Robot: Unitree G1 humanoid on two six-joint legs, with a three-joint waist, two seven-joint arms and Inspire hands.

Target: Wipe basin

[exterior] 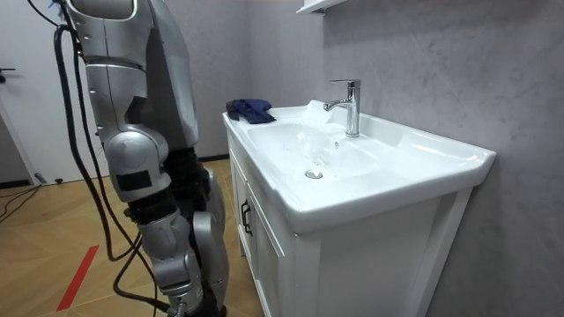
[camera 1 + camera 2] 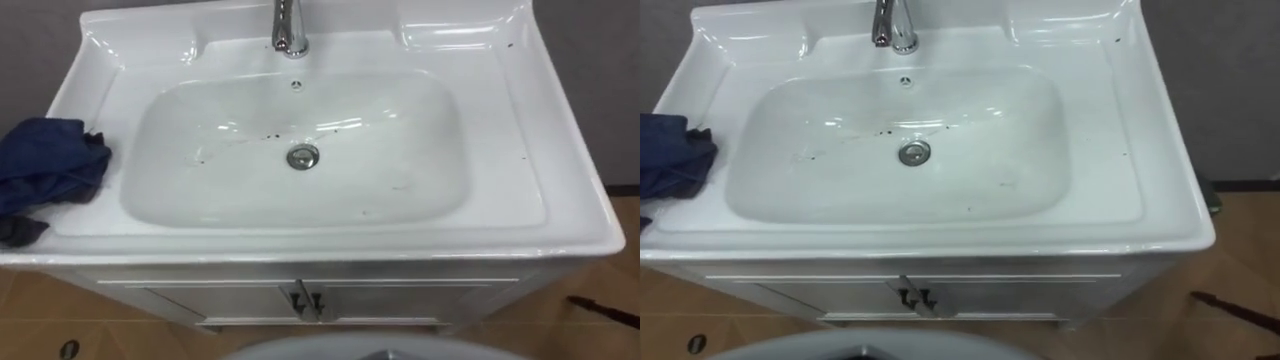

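A white basin point(image 2: 500, 190) tops a white cabinet right in front of me, its bowl marked with small dark specks and streaks around the metal drain point(image 2: 303, 156). A crumpled dark blue cloth point(image 2: 45, 172) lies on the basin's left rim. In the room view the same cloth point(image 1: 250, 109) sits at the far end of the basin point(image 1: 388, 189), beside which I stand upright. The chrome tap point(image 2: 288, 27) rises at the back centre.
The cabinet doors point(image 2: 250, 298) below the basin carry two small metal handles point(image 2: 307, 301). A grey wall point(image 1: 441, 62) backs the basin. Wooden floor point(image 2: 580, 330) shows to the lower right, with a dark object point(image 2: 605, 310) lying on it.
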